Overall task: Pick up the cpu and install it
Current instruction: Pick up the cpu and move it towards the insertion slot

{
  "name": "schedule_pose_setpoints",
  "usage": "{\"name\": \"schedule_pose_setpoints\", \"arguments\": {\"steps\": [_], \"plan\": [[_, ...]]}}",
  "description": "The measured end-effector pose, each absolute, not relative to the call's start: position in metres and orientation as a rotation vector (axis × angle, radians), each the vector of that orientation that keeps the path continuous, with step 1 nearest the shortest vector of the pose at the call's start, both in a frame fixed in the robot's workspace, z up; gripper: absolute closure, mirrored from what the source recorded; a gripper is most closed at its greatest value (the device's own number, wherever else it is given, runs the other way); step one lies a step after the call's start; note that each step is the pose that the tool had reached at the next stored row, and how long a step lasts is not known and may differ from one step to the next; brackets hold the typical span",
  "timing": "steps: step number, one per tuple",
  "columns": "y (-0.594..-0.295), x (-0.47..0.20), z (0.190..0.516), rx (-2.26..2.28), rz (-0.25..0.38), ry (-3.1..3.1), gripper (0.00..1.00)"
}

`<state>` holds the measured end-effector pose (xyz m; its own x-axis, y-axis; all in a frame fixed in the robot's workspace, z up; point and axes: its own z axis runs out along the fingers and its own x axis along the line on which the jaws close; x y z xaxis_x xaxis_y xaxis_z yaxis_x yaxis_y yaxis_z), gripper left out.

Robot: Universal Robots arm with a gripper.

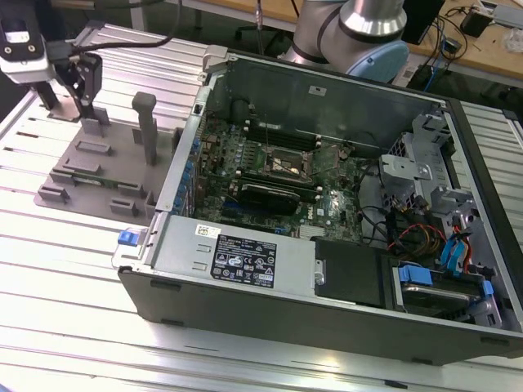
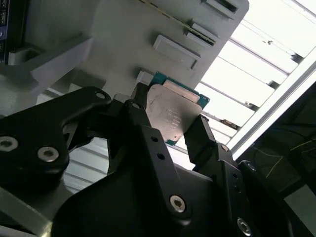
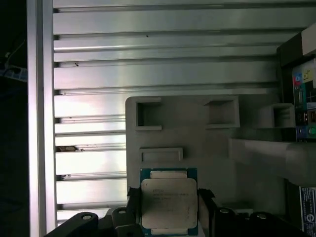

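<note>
Exterior view: a slatted metal table (image 1: pixel 73 269) carries everything, with the open computer case on the exterior view's right and a grey fixture on its left.
Computer case (image 1: pixel 327 327): lies on its side with the cover off. It holds a green motherboard (image 1: pixel 343 175), a silver power supply (image 1: pixel 180 245), a drive cage (image 1: pixel 425 163) and loose cables (image 1: pixel 417 237).
Fixture (image 1: pixel 90 175): flat grey plate with 1 upright post (image 1: pixel 145 122) and shallow rectangular pockets (image 3: pixel 148 114), seen from above in the first wrist view.
Arm (image 1: pixel 368 24): grey and pale blue, behind the case, cut off by the top edge of the exterior view.
Socket (image 1: pixel 286 166): black square with a metal frame in the middle of the motherboard, well apart from the cpu.
Gripper (image 3: pixel 169 207): over the far end of the fixture in the exterior view (image 1: pixel 82 82). Its 2 black fingers (image 2: pixel 148 138) are closed part-way onto opposite edges of the cpu and grip it.
Cpu (image 2: pixel 173 111): small flat square with a dull silver lid, faint print and a thin teal-green rim. It is clamped between the fingers over the fixture, and both wrist views show it (image 3: pixel 169 200).
Hard to tell: whether the cpu touches the fixture or hangs clear of it. The picture edge cuts off its lower edge in the first wrist view.
</note>
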<state>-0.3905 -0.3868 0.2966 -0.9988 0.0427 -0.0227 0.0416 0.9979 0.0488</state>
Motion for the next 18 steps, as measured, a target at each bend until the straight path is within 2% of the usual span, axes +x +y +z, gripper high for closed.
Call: {"name": "schedule_pose_setpoints", "arguments": {"steps": [11,12,18], "plan": [[-0.386,-0.390,0.350,0.066,0.075,3.116,0.45],[-0.386,-0.390,0.366,0.066,0.075,3.116,0.45],[-0.385,-0.390,0.400,0.066,0.075,3.116,0.45]]}}
